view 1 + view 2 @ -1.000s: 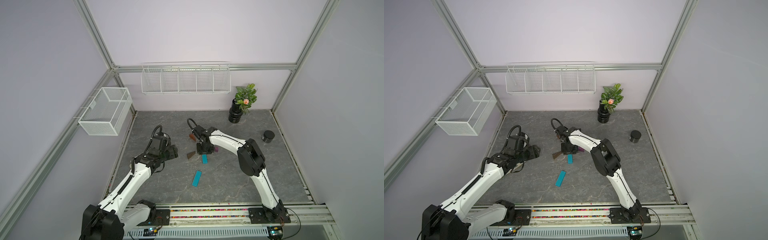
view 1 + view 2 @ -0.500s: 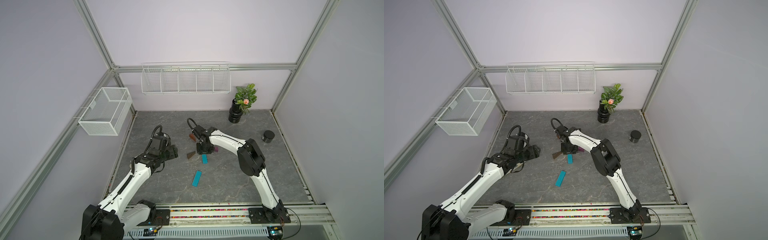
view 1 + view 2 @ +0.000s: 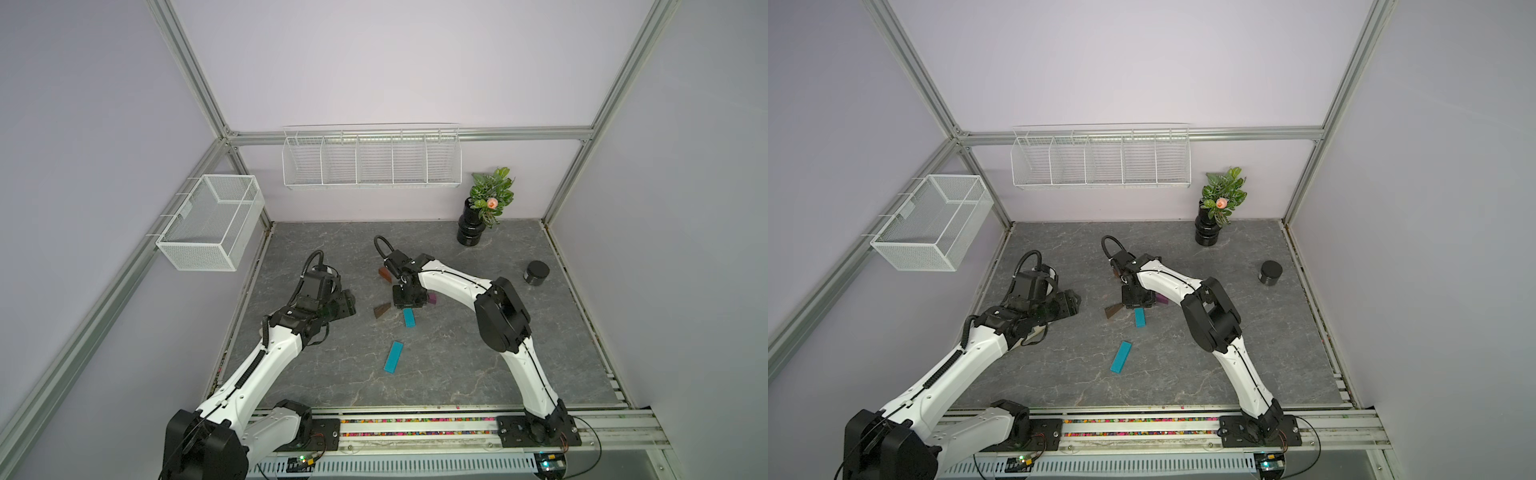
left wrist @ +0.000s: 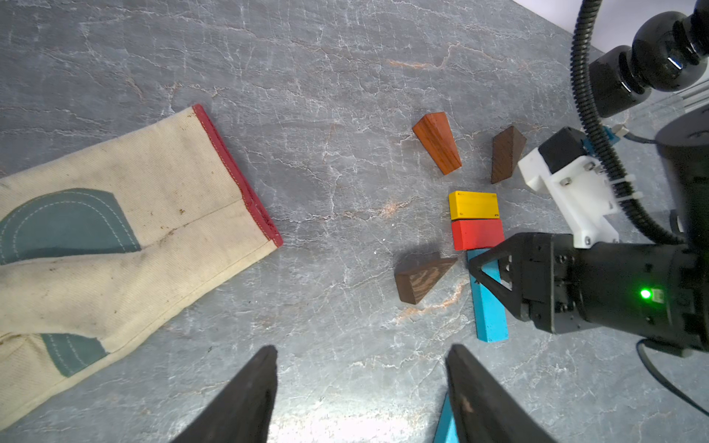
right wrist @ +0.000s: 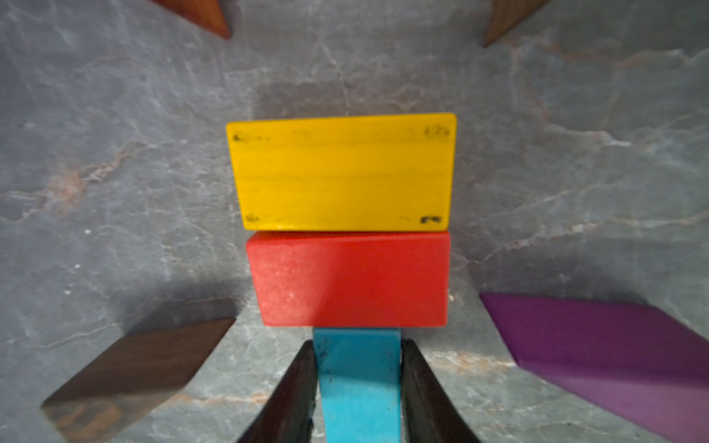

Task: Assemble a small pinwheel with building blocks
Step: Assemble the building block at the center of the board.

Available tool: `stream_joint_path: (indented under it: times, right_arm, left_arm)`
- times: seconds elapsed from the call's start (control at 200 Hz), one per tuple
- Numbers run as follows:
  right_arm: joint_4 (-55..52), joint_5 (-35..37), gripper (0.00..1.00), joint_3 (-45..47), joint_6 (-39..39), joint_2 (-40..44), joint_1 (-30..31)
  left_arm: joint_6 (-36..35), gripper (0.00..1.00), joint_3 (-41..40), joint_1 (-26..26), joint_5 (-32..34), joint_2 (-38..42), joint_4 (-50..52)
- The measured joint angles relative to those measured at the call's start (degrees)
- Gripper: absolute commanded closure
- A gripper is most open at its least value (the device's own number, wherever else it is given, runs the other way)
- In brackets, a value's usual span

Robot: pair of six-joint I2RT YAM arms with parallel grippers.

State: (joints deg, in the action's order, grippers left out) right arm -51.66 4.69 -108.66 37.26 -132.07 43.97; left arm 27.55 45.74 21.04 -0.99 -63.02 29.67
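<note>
In the right wrist view my right gripper [image 5: 358, 342] is shut on a long teal bar [image 5: 358, 379]. The bar's end butts against the red block [image 5: 349, 280], which lies flush with the yellow block [image 5: 341, 172]. A purple wedge [image 5: 606, 353] and a brown wedge [image 5: 134, 368] lie on either side, apart from the red block. Two more brown wedges [image 4: 437, 142] [image 4: 506, 153] lie beyond the yellow block. My left gripper [image 4: 362, 347] is open over bare table, left of the blocks. A second teal bar [image 3: 393, 356] lies loose nearer the front.
A beige glove [image 4: 115, 245] lies flat on the table by my left arm. A black round jar [image 3: 536, 272] stands at the right and a black vase with a plant [image 3: 471, 226] at the back. Wire baskets hang on the back and left walls.
</note>
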Motion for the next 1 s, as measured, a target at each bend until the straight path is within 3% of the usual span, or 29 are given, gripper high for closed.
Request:
stream_joint_path:
  times: [0.365,0.65,0.845,1.005]
  right_arm:
    - [-0.4,2.8,0.3,0.7,-1.4,3.3,1.3]
    - [-0.2,6.0,0.25,10.8,5.6,18.2,9.0]
    - [1.3,6.2,0.25,16.4,12.6,18.0,17.6]
    - [2.8,5.9,0.25,20.7,17.6,17.0,20.8]
  left_arm:
    - [0.0,0.28,0.0,-0.7,-0.3,0.3,0.0]
    - [-1.3,0.28,1.9,-2.8,0.5,2.9,3.9]
    - [-1.9,0.27,2.1,-4.7,1.0,6.5,6.6]
    - [-2.8,0.27,2.1,-4.7,0.7,8.4,7.4]
